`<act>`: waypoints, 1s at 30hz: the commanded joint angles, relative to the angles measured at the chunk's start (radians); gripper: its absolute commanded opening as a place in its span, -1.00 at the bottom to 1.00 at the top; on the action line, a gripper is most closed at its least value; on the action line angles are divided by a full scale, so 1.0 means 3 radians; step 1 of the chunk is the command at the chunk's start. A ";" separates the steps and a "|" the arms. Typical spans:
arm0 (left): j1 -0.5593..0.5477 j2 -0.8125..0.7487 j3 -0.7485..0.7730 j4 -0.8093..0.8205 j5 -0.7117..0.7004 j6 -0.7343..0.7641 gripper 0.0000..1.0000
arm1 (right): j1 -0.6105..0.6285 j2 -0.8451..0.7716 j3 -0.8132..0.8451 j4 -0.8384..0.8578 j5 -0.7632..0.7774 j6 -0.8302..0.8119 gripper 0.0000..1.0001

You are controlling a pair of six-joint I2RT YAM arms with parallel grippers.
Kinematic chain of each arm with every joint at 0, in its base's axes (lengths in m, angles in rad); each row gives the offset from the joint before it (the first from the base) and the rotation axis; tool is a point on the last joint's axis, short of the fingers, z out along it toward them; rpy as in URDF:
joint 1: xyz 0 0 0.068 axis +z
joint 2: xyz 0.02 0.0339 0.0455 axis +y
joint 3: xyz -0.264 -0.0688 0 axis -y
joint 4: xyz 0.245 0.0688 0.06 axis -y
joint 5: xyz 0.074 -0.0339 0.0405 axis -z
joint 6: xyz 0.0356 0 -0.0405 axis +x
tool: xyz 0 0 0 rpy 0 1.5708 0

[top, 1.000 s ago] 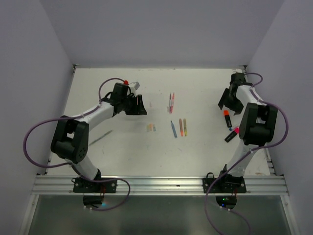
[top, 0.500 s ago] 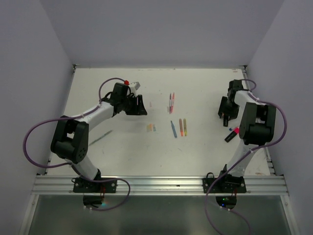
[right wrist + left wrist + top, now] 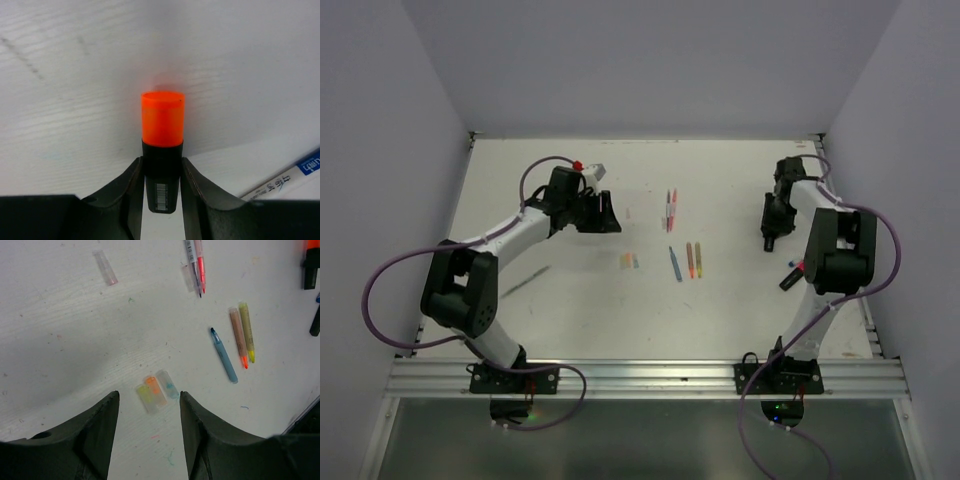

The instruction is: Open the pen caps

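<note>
On the left of the counter (image 3: 570, 300), the left pincer (image 3: 148, 396) hangs with its jaws apart, holding nothing and touching nothing. Its fingers (image 3: 102, 430) are dark, matt and wedge-shaped. The surface below is white, faintly grained and flecked with small ink marks.

Just ahead of those fingers lie three loose caps (image 3: 156, 391), side by side and touching. They are short translucent tubes in yellow-green, orange and blue, with their long axes slanting up to the left in the wrist view. A clear cap (image 3: 106, 267) lies well apart, farther out and to the left, on the same slant.

Mid-counter, a red pen (image 3: 200, 265) and a grey pen (image 3: 191, 265) lie touching. Nearer in lie a blue pen (image 3: 223, 355), an orange pen (image 3: 238, 337) and a yellow pen (image 3: 246, 331), all slim, uncapped barrels.

At the right side, the right pincer (image 3: 161, 172) is clamped on the black body of a highlighter (image 3: 161, 187), one finger flush against each side. The orange cap (image 3: 162, 117) is seated on that body just beyond the fingertips. It is a smooth, glossy cylinder with a flat end. The long axis runs straight out from the pincer, with the cap end pointing away from the wrist. A white pen (image 3: 290, 180) with a blue label lies just beside it.

Nearer the arm's base lies a second black marker (image 3: 788, 281), its pink cap (image 3: 800, 266) on the far end.
</note>
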 commanded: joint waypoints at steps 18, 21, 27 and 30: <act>0.0070 0.0249 0.0436 0.0473 0.0692 -0.1096 0.24 | 0.1981 -0.0432 0.0522 -0.0068 -0.1503 0.0551 -1.00; 0.0070 0.0285 0.0375 0.0524 0.0707 -0.1213 0.25 | 0.2078 -0.0396 0.0640 -0.0099 -0.1509 0.0552 -1.00; 0.0060 0.0367 0.0344 0.0703 0.0804 -0.1398 0.24 | 0.2201 -0.0289 0.0788 -0.0032 -0.1570 0.0669 -1.00; 0.0055 0.0413 0.0385 0.0703 0.0814 -0.1413 0.22 | 0.2247 -0.0258 0.0834 0.0004 -0.1606 0.0720 -1.00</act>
